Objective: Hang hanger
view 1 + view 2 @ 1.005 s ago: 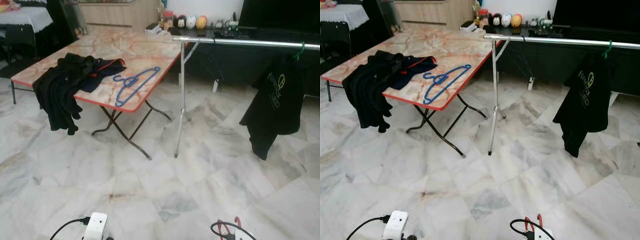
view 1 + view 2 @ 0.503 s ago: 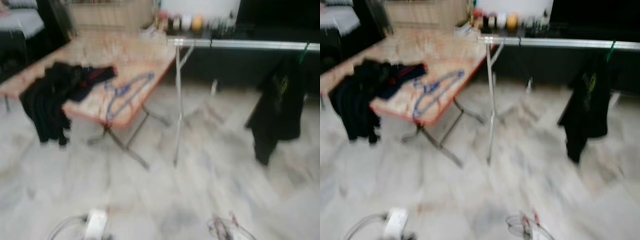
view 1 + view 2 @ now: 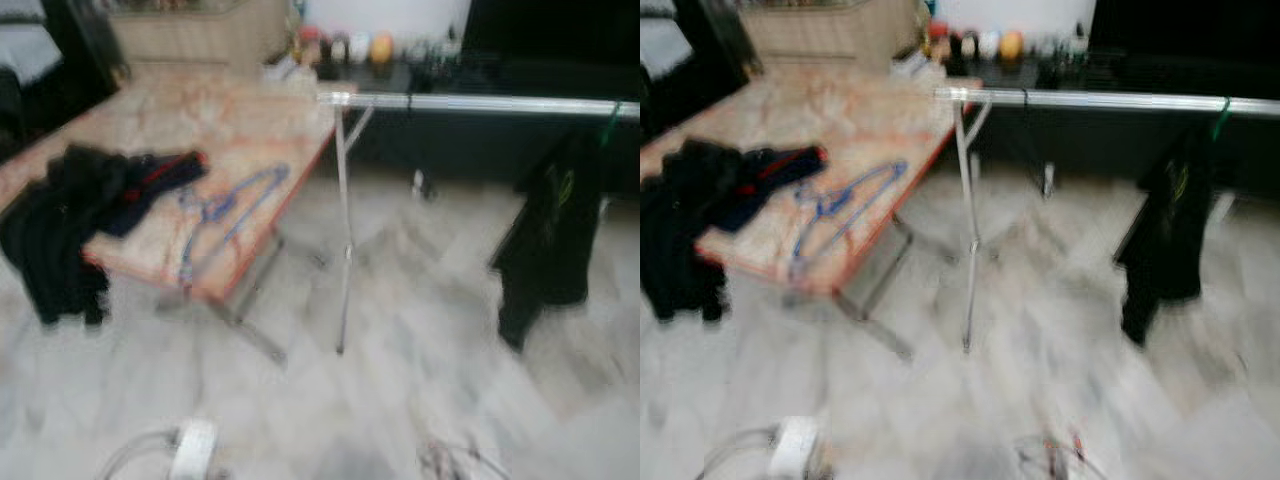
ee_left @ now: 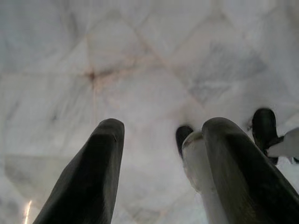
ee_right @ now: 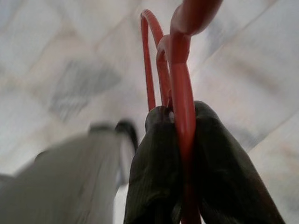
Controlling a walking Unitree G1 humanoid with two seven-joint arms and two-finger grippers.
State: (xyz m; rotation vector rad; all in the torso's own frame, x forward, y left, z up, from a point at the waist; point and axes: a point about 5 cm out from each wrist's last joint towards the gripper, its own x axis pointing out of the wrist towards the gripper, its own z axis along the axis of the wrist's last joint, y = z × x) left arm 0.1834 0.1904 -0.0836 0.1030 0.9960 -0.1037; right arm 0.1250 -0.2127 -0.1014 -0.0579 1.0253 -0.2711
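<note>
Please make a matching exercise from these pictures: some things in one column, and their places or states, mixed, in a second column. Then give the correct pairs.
Things:
1. red hanger
2. blue hanger
3. black T-shirt
4. left claw

Places or states:
A. hanging from the metal rail
B. open, pointing down at the marble floor
C. lying on the folding table
D. clamped in the right claw

Pairs: 1-D, 2-C, 3-A, 4-B

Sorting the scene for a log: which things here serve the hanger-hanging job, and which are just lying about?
Job:
red hanger, clamped in the right gripper
silver clothes rail

Lying about:
blue hanger on the folding table
dark clothes
hung black shirt
</note>
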